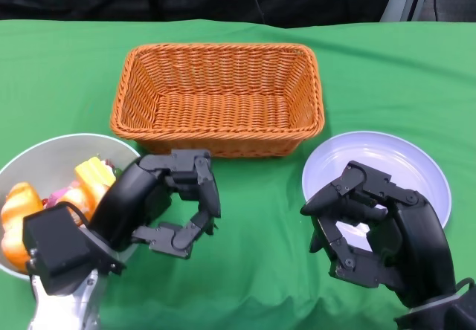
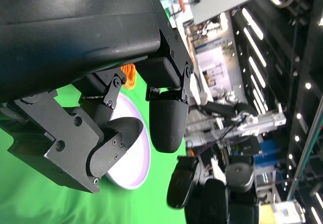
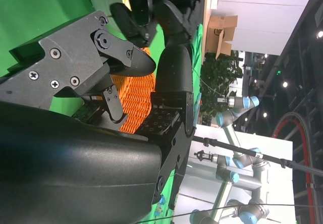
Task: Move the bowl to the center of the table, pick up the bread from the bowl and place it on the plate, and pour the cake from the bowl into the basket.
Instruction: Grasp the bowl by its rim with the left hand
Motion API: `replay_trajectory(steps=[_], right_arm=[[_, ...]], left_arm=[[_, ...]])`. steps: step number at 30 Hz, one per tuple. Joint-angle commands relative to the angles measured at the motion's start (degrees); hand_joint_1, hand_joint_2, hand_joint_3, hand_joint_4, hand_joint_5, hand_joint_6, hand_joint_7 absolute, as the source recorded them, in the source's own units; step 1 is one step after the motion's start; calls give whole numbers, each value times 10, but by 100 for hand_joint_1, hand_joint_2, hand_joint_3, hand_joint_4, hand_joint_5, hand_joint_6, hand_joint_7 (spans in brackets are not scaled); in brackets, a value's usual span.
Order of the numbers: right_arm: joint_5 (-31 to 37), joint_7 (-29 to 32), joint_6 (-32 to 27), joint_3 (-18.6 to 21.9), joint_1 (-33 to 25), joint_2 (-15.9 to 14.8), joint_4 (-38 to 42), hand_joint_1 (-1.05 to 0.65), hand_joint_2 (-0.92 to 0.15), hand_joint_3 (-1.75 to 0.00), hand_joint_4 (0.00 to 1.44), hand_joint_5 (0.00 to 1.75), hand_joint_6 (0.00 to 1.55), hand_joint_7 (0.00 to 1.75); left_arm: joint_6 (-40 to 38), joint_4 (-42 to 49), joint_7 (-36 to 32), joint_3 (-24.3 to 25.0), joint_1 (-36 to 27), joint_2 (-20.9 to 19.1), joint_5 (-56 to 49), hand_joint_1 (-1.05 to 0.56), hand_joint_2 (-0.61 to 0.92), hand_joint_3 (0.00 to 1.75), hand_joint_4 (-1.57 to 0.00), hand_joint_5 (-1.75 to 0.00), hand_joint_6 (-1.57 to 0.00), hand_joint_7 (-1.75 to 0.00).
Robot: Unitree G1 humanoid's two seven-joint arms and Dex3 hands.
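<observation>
The left robot hand (image 1: 167, 204) hovers low over the green surface (image 1: 260, 270), just right of the bowl (image 1: 44, 155), fingers curved and apart, holding nothing; the right robot hand (image 1: 364, 230) hangs at the near rim of the plate (image 1: 416, 166), fingers bent but parted — also empty; the bowl sits at the surface's left edge, bread (image 1: 18, 204) and cake (image 1: 95, 172) inside; the basket (image 1: 218, 96) stands behind, centred.

Even overhead light is falling on my table (image 1: 67, 70), giving bright, sharp colour. My hands are casting only soft, faint shadows. In my wrist views, ceiling lamps (image 2: 308, 85) are glaring and the nearest black shell (image 3: 65, 168) is blurring.
</observation>
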State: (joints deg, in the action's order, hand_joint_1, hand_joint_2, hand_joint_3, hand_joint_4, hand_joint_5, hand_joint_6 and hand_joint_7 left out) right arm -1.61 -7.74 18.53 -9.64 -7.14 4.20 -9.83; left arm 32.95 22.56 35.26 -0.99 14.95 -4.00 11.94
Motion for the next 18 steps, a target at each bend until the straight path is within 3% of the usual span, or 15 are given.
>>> replay_trajectory(steps=[1, 7, 11, 16, 18], right_arm=[[-2, 4, 11, 6, 6, -3, 8, -12, -58, -97, 84, 153, 77, 113], [1, 6, 19, 7, 10, -3, 18, -12, -59, -94, 84, 153, 76, 113], [3, 8, 22, 7, 10, -3, 20, -12, -60, -92, 84, 152, 76, 113], [5, 13, 27, 6, 10, -2, 24, -12, -60, -91, 83, 152, 76, 113], [6, 15, 29, 5, 10, -1, 26, -12, -61, -91, 83, 152, 76, 113]], left_arm=[[-17, -47, -37, 19, 8, -21, -10, -6, 53, 115, -82, -163, -78, -145], [-27, -74, -67, 49, 22, -55, -13, -2, 51, 120, -83, -159, -76, -144], [-22, -76, -94, 73, 35, -75, -21, -2, 53, 114, -83, -148, -80, -127], [-32, -56, -122, 105, 54, -104, -28, -11, 66, 81, -80, -131, -89, -83], [-38, -30, -147, 124, 65, -122, -40, -22, 77, 56, -80, -105, -91, -53]])
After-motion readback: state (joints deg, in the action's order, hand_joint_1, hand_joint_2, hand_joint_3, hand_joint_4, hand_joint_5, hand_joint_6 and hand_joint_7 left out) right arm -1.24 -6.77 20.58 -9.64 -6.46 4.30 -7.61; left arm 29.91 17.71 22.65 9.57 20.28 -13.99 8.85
